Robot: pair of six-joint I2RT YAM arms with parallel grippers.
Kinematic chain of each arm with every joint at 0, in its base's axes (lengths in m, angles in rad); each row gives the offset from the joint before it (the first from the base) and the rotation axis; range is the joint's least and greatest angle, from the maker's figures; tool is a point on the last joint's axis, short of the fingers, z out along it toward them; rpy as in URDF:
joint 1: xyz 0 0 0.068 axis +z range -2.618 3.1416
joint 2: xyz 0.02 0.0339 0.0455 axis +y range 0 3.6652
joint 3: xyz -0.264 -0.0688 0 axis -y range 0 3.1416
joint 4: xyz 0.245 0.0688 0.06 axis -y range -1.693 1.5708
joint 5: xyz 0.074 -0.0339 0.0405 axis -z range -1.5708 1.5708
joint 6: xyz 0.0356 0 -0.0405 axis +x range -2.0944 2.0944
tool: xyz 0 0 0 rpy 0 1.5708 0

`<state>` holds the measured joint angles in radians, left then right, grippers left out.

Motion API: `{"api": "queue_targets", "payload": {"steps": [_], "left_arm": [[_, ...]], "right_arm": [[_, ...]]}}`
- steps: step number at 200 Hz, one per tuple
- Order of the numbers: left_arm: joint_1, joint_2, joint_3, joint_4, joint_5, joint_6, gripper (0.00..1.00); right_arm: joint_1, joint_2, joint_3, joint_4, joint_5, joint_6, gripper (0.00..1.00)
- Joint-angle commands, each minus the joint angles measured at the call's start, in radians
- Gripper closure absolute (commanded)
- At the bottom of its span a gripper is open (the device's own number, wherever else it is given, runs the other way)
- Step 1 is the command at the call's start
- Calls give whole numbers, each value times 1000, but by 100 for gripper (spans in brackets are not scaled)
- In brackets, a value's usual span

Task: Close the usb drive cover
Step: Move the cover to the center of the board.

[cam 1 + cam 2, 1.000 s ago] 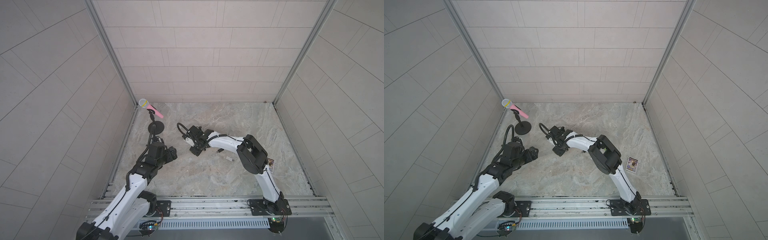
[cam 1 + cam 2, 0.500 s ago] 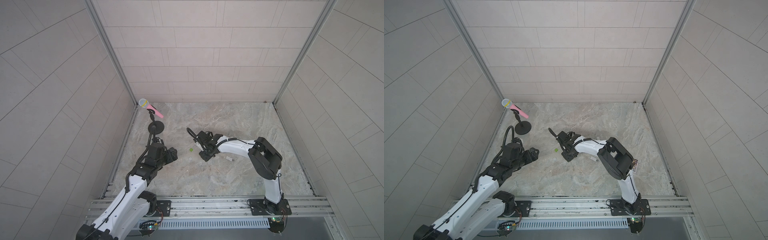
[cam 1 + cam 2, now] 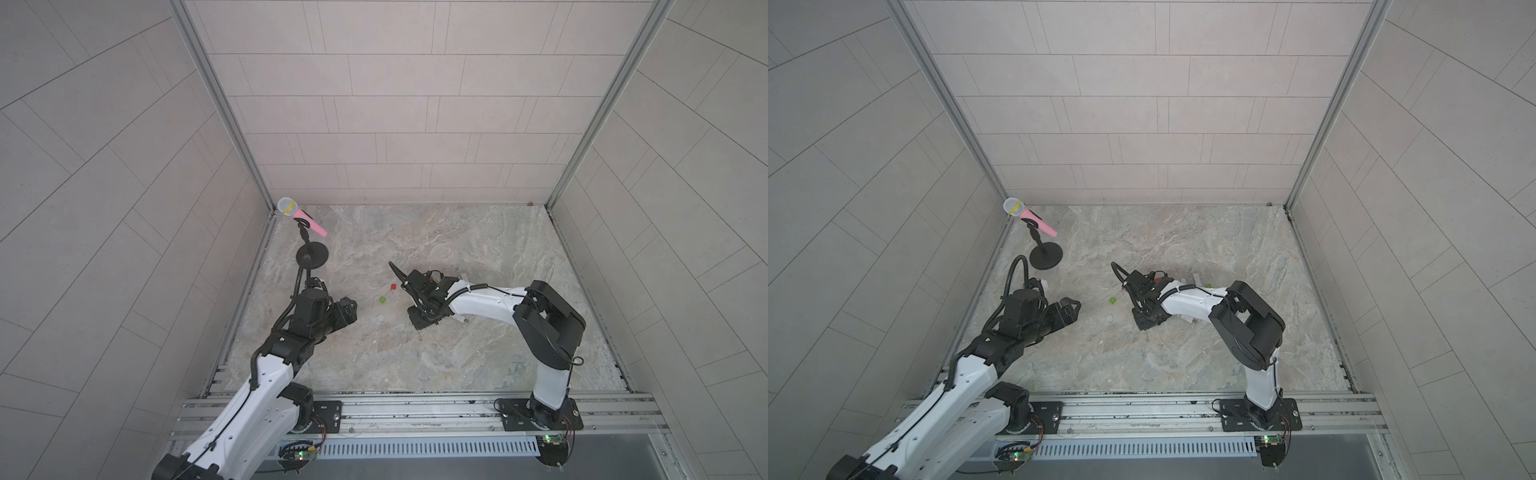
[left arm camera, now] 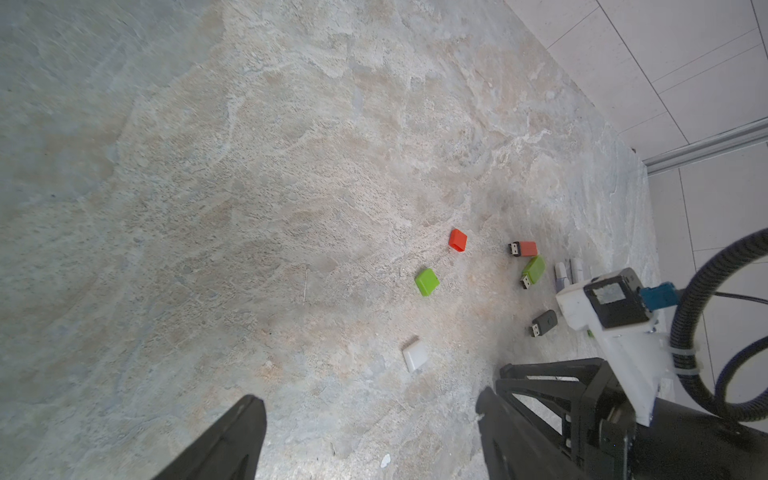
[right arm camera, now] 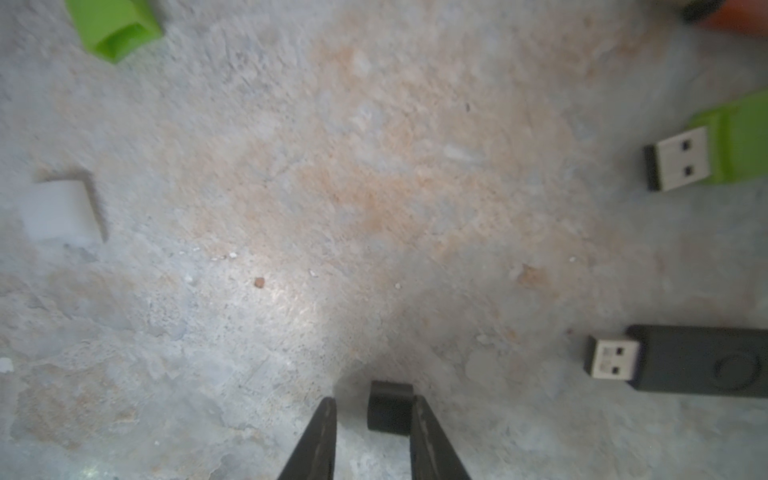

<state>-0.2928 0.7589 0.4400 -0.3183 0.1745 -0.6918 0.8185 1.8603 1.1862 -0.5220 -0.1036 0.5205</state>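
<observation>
In the right wrist view a small black cover lies on the stone table between the fingers of my right gripper. It touches one finger, with a gap to the other, so the gripper is open. A black usb drive lies off to one side of the gripper with its metal plug bare. In both top views the right gripper is low over the middle of the table. My left gripper hovers at the left, open wide and holding nothing.
A green drive with its plug bare, a green cap, an orange cap, an orange drive and a white cap lie scattered nearby. A pink microphone on a black stand occupies the far left corner.
The right gripper has moved toward the front and right, down to the table. Its jaws have parted and the black cover now lies loose between them. The left arm has stayed put.
</observation>
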Motion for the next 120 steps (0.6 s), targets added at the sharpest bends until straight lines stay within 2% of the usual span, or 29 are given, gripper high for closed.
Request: {"api": "queue_targets", "payload": {"steps": [1,33,66,91,120], "left_arm": [[6,-16,-6,15,1,-14,13],[6,-15,-8,15,2,-17,13],[6,-13,-5,15,6,-14,13],[6,-13,-3,21,14,-9,13],[6,-12,-6,41,30,-6,13]], "right_arm": [[8,-46,-3,-17,-30,103,66],[14,-63,1,-36,-55,154,65],[16,-112,13,-93,12,115,64],[3,-165,14,-127,118,-66,62],[-38,-197,-16,-114,43,-398,62]]}}
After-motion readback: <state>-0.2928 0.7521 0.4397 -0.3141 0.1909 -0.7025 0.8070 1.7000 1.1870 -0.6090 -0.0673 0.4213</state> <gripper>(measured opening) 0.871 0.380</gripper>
